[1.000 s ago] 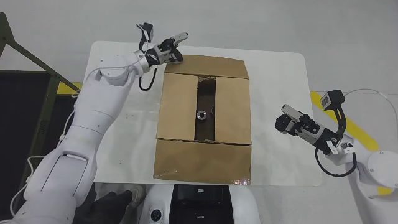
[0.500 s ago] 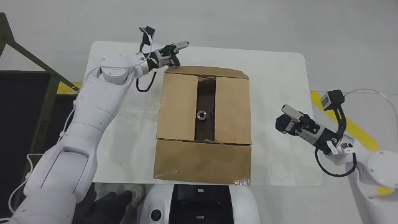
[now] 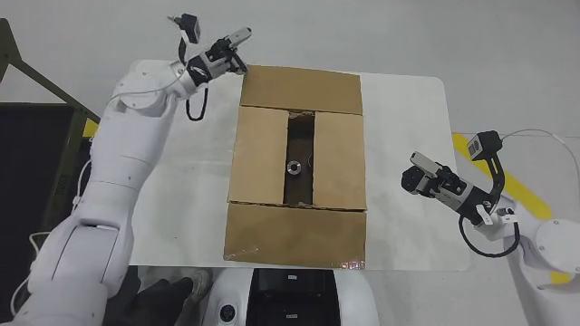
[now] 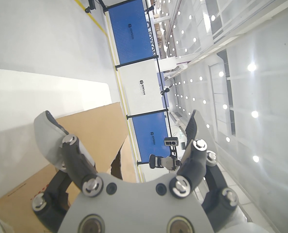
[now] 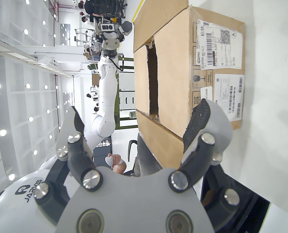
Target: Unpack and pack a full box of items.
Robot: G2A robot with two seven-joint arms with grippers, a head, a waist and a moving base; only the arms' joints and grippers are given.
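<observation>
Fingers [image 4: 49, 132] of the left gripper [image 3: 237, 38] are spread wide with nothing between them, and the right gripper [image 3: 412, 172] is likewise splayed and empty, as its own wrist view shows [image 5: 139, 109].

I see the cardboard box [image 3: 263, 145] standing in the middle of the white table [image 3: 399, 109], close to the robot's side. Its two long side flaps lie across the top with a dark slot left between them. Down in that slot sits one small round metallic thing [image 3: 293, 166]; I cannot make out what it is, and the rest of the inside is too dark to read. The far end flap [image 3: 299, 91] and the near end flap [image 3: 294, 234] are both turned away from the opening. From the right wrist I can see white printed labels [image 5: 216, 47] on the box's right wall.

The left gripper [image 4: 119, 116] hangs at the far left corner of the box [image 4: 90, 127], just beside the corner of the far flap; whether a finger touches the cardboard I cannot tell. The right gripper is over bare table, well apart from the box [image 5: 173, 73] and facing its labelled wall.
</observation>
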